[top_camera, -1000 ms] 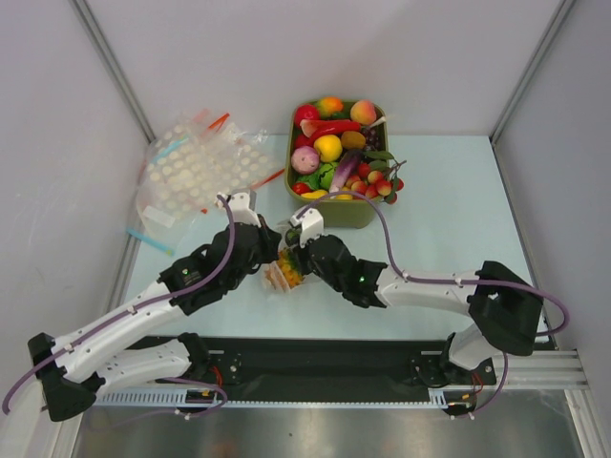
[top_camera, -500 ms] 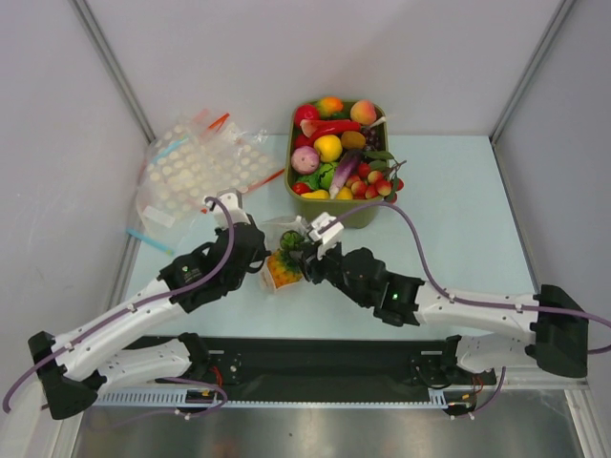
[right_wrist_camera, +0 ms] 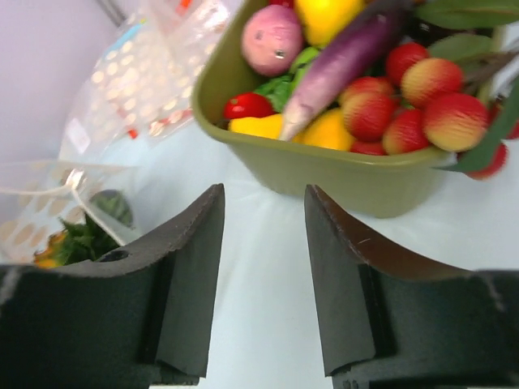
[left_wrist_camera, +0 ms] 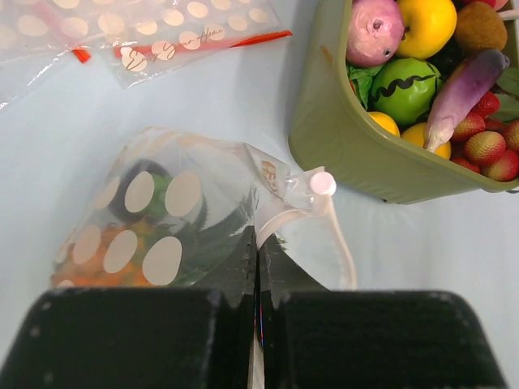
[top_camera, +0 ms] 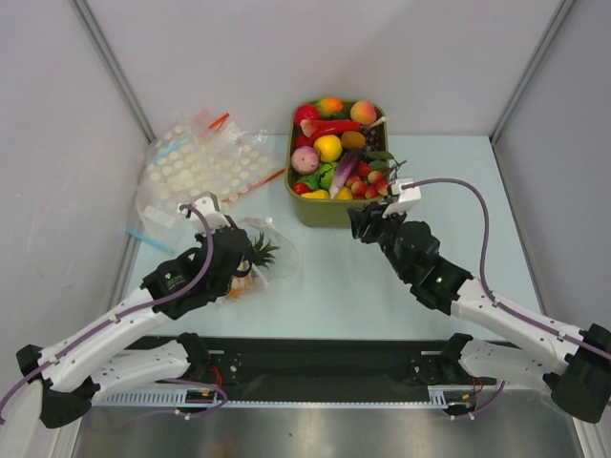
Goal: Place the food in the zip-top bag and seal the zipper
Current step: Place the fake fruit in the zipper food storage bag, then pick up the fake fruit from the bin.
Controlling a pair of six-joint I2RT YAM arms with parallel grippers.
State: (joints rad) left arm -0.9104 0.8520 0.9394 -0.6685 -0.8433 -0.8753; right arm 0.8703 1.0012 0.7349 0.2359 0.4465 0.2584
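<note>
The zip-top bag (top_camera: 268, 250) (left_wrist_camera: 166, 212), clear with white dots, lies on the table left of centre. Inside it is food: a pineapple with orange body (left_wrist_camera: 91, 258) and green crown (top_camera: 261, 252). My left gripper (top_camera: 241, 258) (left_wrist_camera: 259, 241) is shut on the pale zipper strip (left_wrist_camera: 285, 217) at the bag's mouth, which loops open to the right. My right gripper (top_camera: 362, 222) (right_wrist_camera: 263, 198) is open and empty, hanging just before the green tub's front wall. More food (top_camera: 336, 151) (right_wrist_camera: 349, 89) fills the tub.
The green tub (top_camera: 333, 216) (left_wrist_camera: 345, 154) (right_wrist_camera: 324, 166) stands at the back centre. A heap of dotted bags (top_camera: 196, 170) (left_wrist_camera: 174, 36) (right_wrist_camera: 134, 89) with red and blue strips lies at the back left. Grey walls close in the sides.
My right gripper opened, left the pineapple in the bag and swung right toward the tub. My left gripper, still shut, drew the bag left and nearer.
</note>
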